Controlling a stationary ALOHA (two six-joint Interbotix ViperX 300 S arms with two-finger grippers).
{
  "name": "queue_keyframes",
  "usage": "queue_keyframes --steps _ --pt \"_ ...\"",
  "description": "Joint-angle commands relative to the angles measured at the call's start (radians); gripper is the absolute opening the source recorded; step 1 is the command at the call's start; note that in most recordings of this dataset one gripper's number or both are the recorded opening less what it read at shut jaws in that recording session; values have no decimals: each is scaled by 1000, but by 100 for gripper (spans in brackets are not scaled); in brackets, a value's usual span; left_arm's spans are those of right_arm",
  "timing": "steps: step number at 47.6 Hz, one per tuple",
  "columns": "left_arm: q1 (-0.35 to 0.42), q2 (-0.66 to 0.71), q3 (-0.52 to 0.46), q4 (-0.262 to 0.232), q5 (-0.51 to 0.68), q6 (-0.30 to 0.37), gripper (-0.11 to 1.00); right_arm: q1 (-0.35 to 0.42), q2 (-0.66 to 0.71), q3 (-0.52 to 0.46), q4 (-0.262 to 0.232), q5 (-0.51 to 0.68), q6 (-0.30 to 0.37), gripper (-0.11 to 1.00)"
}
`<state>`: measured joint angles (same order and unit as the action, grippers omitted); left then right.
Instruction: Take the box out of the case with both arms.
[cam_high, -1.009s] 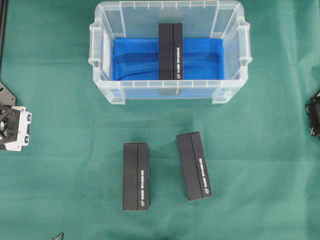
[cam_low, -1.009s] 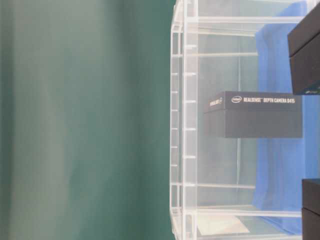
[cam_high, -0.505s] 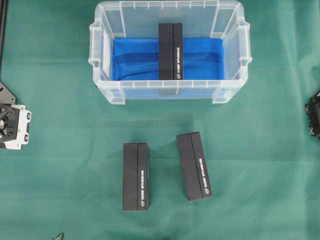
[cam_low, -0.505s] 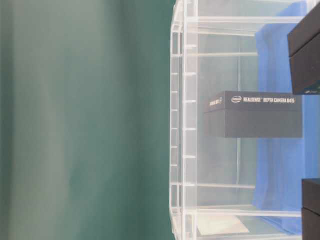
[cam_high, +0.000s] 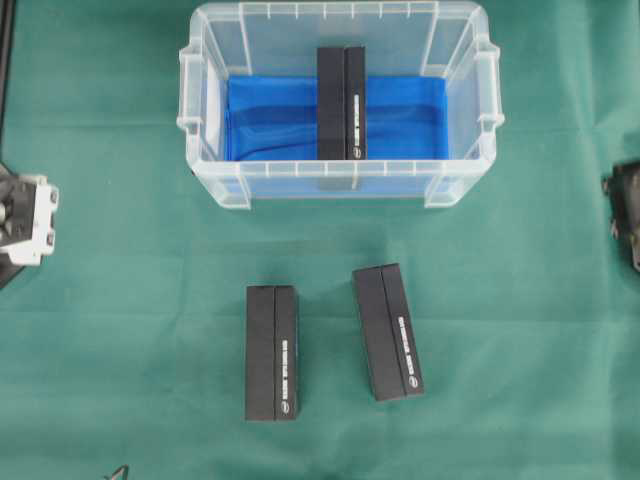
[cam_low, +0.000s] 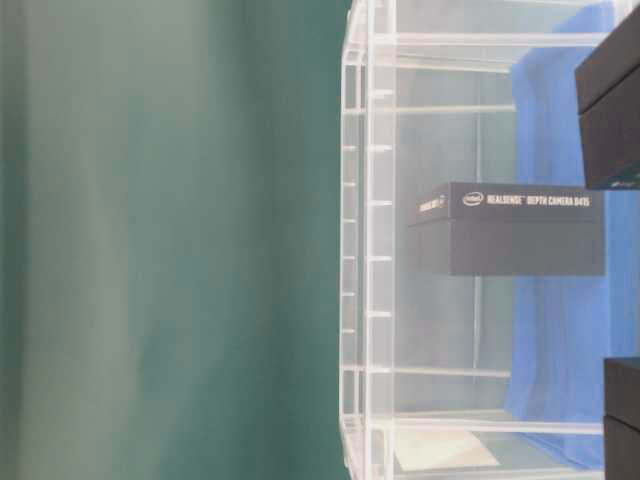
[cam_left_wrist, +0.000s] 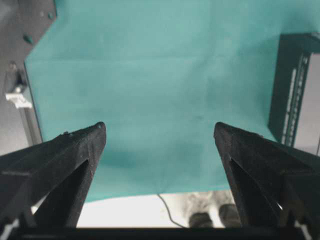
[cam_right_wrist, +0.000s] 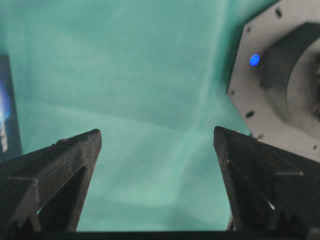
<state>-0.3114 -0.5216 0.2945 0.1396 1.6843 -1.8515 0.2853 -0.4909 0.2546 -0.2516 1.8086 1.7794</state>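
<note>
Clear plastic forms the case (cam_high: 338, 190), a rectangular tub with rim handles standing in the upper middle of the overhead view on a green cloth (cam_high: 120, 300). A blue lining (cam_high: 270, 120) covers its floor. One black box (cam_high: 341, 102) lies inside it, across the middle of the lining, its long side running from the far wall toward the near wall; the table-level view shows the same box (cam_low: 510, 228) through the translucent wall, with white lettering on its face.

Two more black boxes lie outside the case on the cloth, in the lower middle of the overhead view: a left one (cam_high: 272, 352) squared to the frame and a right one (cam_high: 387, 332) slightly turned, near each other but apart.

At the left edge of the overhead view only a white-and-black part of the left arm (cam_high: 22, 220) shows; at the right edge, a black part of the right arm (cam_high: 626, 212). Both are well apart from the case. In the wrist views the left gripper (cam_left_wrist: 160, 131) and the right gripper (cam_right_wrist: 157, 136) have their fingers spread wide, with nothing between them but green cloth, touching nothing.
</note>
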Motion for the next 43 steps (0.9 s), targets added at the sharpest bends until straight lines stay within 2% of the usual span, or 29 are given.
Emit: queue_keyframes --steps 1,9,14,22,33,43 --pt "61 -9 -11 3 2 49 88 -57 -21 -3 -6 -5 -52 89" --pt "189 -9 -15 3 -2 179 88 -199 -43 5 -6 -5 -207 89" --pt "253 -9 -18 3 -5 242 88 -296 -51 5 -6 -9 -311 89" --pt "339 -8 -18 3 -5 325 88 -416 -51 5 -3 -41 -440 89" --pt "417 -3 -18 3 -12 382 88 -505 -46 5 -5 -104 -508 89" --pt "497 3 -17 3 -25 472 88 -574 -32 5 0 -127 -583 89"
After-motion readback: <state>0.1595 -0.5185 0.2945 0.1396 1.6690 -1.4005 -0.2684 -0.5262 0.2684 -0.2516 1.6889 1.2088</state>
